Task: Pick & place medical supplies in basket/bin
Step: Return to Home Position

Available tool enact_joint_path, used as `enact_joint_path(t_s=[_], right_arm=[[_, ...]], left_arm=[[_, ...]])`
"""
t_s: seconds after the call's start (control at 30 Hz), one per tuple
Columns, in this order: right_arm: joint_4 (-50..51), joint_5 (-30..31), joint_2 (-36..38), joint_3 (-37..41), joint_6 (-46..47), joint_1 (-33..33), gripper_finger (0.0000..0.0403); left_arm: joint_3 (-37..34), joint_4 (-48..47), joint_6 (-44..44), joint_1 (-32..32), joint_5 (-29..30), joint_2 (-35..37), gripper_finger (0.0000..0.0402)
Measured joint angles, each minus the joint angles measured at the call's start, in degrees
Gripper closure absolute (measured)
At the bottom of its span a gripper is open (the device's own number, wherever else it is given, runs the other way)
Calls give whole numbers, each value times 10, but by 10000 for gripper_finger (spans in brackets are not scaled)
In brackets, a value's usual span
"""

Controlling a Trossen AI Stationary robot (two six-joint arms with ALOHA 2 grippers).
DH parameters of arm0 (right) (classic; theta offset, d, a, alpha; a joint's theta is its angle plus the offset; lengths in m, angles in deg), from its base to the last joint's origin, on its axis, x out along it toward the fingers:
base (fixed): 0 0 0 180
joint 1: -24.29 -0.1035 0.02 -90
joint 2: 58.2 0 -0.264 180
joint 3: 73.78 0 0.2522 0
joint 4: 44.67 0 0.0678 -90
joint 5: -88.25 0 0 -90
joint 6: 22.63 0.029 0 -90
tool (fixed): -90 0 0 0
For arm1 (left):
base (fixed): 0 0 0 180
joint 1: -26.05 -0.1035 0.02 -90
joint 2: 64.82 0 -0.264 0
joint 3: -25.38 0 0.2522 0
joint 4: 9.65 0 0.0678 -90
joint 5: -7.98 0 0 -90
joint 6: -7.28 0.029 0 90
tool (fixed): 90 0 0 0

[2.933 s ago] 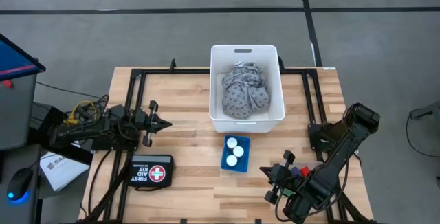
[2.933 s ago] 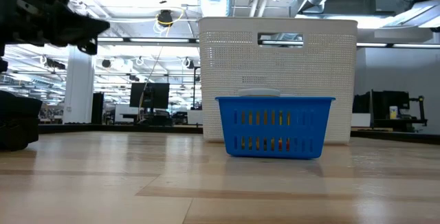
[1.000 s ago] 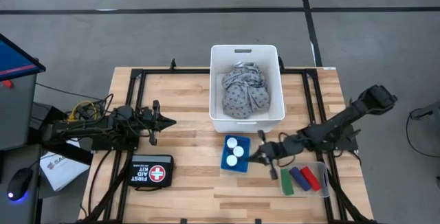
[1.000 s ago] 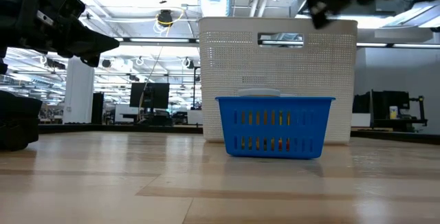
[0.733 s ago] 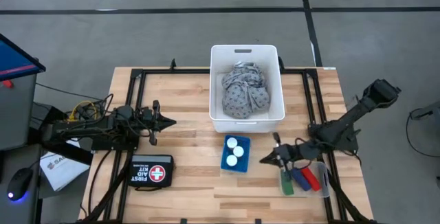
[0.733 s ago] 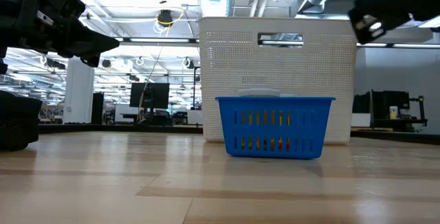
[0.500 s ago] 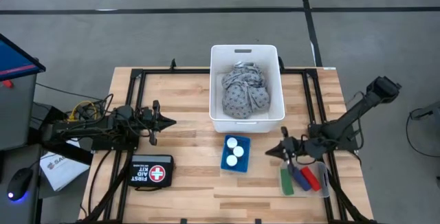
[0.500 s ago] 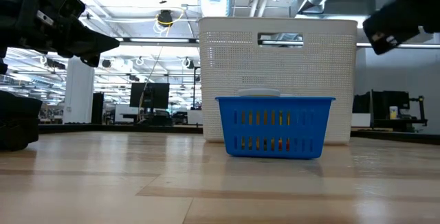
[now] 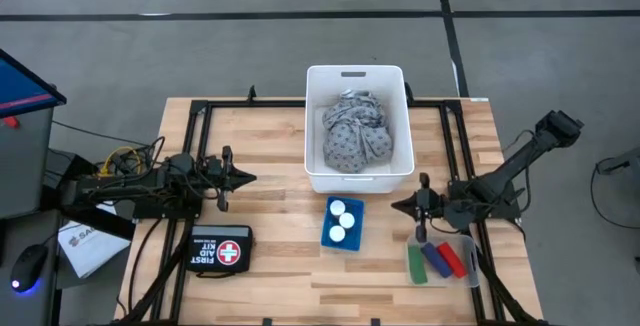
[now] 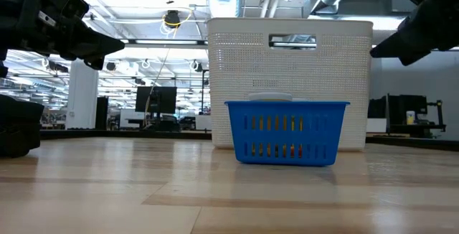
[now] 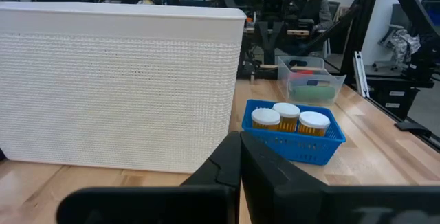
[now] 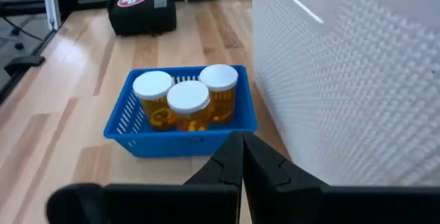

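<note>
Three orange pill bottles with white caps [image 9: 342,218] stand in a small blue basket [image 9: 328,238] at mid-table. The grey patterned cloth [image 9: 355,136] lies bunched inside the white bin [image 9: 312,116] at the far edge. Green, blue and red sticks [image 9: 437,259] lie side by side in a clear tray near the right front. My right gripper [image 9: 395,206] hovers shut just right of the blue basket, pointing at it, and sees the bottles [image 12: 187,100] ahead. My left gripper [image 9: 248,177] waits shut above the table's left side, pointing at the bin [image 11: 117,86].
A black first aid kit [image 9: 222,251] lies near the left front edge. The clear tray [image 9: 470,264] sits by the right front corner. Bare wood shows between the left gripper and the bin and in front of the blue basket [image 10: 287,132].
My right gripper has drawn back from the blue basket's near right corner toward the far edge and a little toward the table's right edge, staying shut and holding nothing. The left arm and all objects have kept still.
</note>
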Motion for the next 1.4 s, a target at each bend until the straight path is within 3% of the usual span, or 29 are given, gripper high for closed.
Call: enact_joint_path(t_s=[0.2, 0.3, 0.43, 0.6, 0.77, 0.93, 1.17, 1.4], right_arm=[[1, -3, 25, 0, -53, 2, 403], [-45, -18, 52, 22, -85, 2, 403], [-133, -68, 103, 90, -119, 12, 403], [-147, -153, 185, 154, -112, 42, 403], [-113, -226, 272, 167, -149, 67, 403], [-47, -249, 338, 166, -198, 95, 403], [-28, -255, 389, 160, -295, 139, 403], [-22, -283, 400, 159, -318, 220, 403]], left_arm=[[0, 0, 0, 0, 0, 0, 402], [0, 0, 0, 0, 0, 0, 402], [0, 0, 0, 0, 0, 0, 402], [0, 0, 0, 0, 0, 0, 402], [0, 0, 0, 0, 0, 0, 402], [0, 0, 0, 0, 0, 0, 402], [0, 0, 0, 0, 0, 0, 402], [0, 0, 0, 0, 0, 0, 402]])
